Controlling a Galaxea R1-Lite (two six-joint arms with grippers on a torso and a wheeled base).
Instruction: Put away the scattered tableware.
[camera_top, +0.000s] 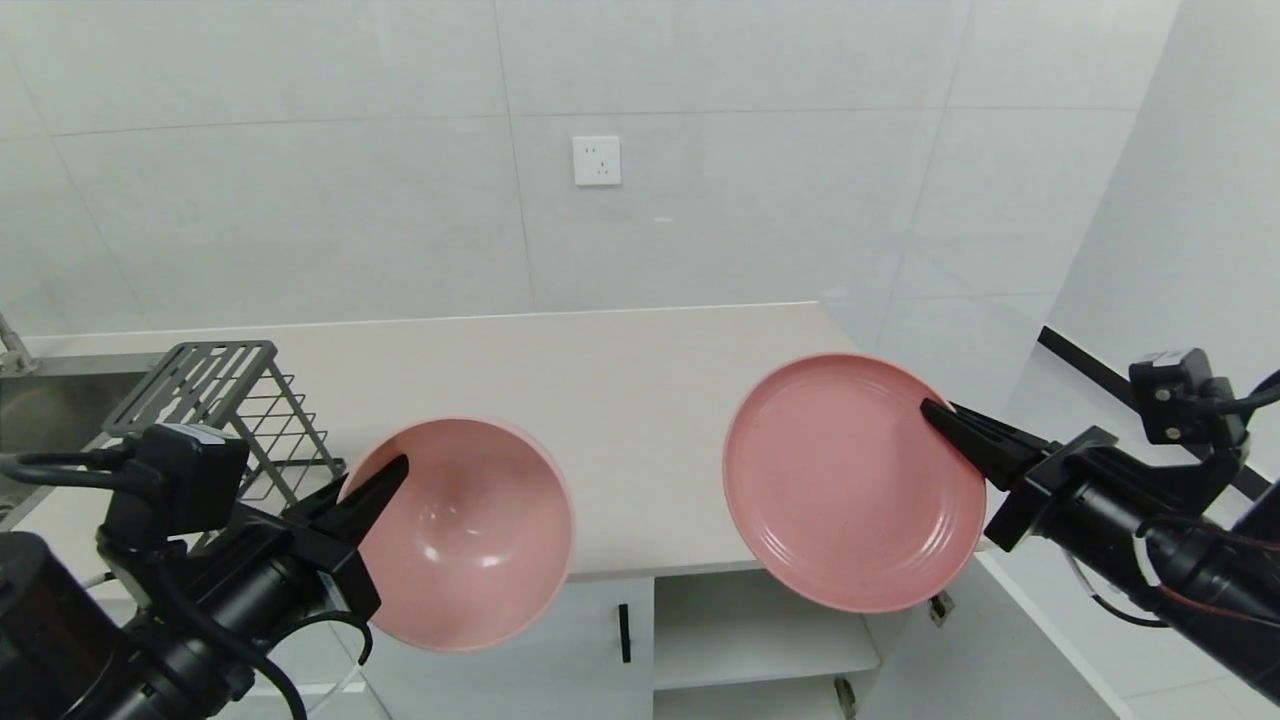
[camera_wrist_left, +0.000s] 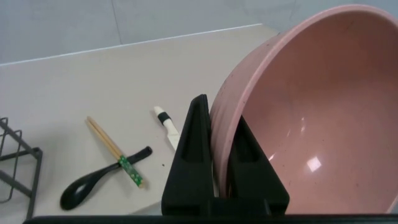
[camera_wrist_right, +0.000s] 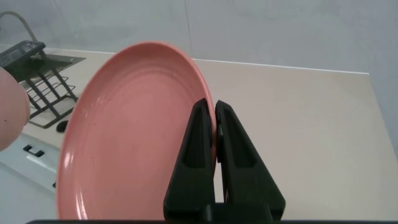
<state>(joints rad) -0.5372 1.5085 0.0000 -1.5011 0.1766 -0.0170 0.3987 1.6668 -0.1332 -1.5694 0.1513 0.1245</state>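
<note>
Gripper, left (camera_top: 385, 480): shut tight on rim of pink bowl (camera_top: 470, 550), held tilted over counter (camera_top: 620, 370) front edge. Gripper, right (camera_top: 945, 415): pinching rim of pink plate (camera_top: 850, 480), tilted, at counter's rt corner. On counter: chopsticks (camera_wrist_left: 112, 149) crossing blk spoon (camera_wrist_left: 93, 183); wire rack (camera_top: 215, 390) nearby.

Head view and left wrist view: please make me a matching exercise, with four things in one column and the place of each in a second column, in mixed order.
Things
1. deep round pink bowl
2. flat round pink plate
3. glossy black spoon
4. grey metal wire rack

Places
A. lying on the beige countertop, crossing the wooden chopsticks
B. clamped by its rim in the right tool
C. standing on the countertop next to the steel sink
D. clamped by its rim in the left tool

Pairs: 1-D, 2-B, 3-A, 4-C
</note>
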